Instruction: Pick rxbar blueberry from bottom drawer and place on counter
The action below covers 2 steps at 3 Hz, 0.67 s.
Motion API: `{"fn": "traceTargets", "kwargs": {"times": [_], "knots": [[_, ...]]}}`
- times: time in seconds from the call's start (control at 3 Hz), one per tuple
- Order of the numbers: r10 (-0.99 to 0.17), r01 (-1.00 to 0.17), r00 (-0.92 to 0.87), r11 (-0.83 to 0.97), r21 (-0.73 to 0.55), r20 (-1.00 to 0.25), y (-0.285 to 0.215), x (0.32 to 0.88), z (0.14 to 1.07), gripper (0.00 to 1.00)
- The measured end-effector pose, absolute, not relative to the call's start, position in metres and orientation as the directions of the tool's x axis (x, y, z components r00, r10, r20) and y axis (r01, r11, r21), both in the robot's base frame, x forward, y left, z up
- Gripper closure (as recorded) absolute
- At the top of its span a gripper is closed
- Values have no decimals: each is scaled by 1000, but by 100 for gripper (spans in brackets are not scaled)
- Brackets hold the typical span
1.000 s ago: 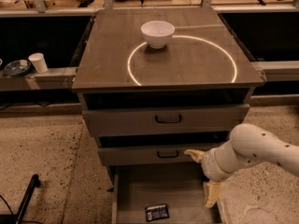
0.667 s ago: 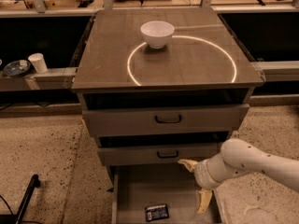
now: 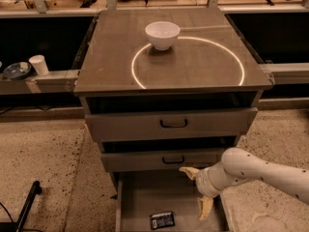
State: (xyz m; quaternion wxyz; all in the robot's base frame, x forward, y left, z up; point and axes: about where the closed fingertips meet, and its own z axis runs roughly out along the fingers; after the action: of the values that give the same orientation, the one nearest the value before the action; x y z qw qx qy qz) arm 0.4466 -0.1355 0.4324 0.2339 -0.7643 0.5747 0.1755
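The rxbar blueberry (image 3: 161, 220) lies flat on the floor of the open bottom drawer (image 3: 140, 197), near its front edge. It has a dark wrapper with a pale label patch. My gripper (image 3: 198, 191) hangs over the right side of the drawer, on a white arm coming in from the right. Its two yellowish fingers (image 3: 206, 209) are spread apart and hold nothing. The bar lies to the left of and below the lower finger, apart from it. The counter (image 3: 193, 64) above carries a bright light ring.
A white bowl (image 3: 162, 35) stands on the counter at the ring's upper left. Two drawers with black handles (image 3: 173, 123) sit above the bottom drawer. A white cup (image 3: 38, 65) and a dark dish (image 3: 17, 70) stand on a ledge at left. Speckled floor surrounds the cabinet.
My gripper and arm have moved left and a little lower, further over the open bottom drawer and closer to the bar. The bar has not moved.
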Motion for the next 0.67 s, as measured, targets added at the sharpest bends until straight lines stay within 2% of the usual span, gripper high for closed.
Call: {"fn": "traceTargets", "kwargs": {"times": [0.67], "knots": [[-768,-962,270,-244,-124,-581,-129,455,405,0]]}}
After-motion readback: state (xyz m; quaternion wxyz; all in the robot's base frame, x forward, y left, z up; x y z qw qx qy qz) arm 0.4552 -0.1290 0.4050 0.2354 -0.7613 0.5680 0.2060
